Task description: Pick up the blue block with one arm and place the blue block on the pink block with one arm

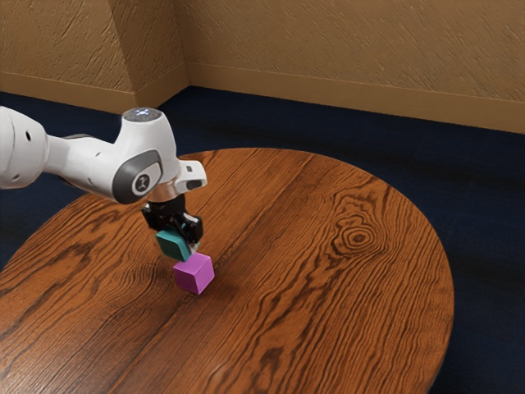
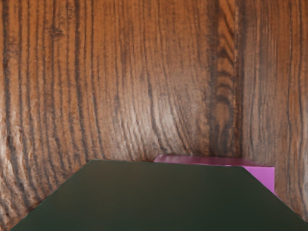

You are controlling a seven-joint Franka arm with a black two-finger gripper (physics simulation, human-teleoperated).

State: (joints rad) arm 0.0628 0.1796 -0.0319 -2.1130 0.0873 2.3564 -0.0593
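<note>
Hanging over wooden table point(image 1: 344, 312), fingers point(image 1: 194, 231) clamped on blue block point(image 1: 171, 244), just above pink block point(image 1: 194, 273), perhaps touching.

Dark teal block point(image 2: 159, 199) up close — pink block point(image 2: 262, 177) partly behind, wooden table point(image 2: 120, 72) beyond

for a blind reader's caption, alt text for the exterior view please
A white arm's end effector holds a teal block just above a pink block on a round wooden table. Brown walls and dark blue floor lie behind.
</note>
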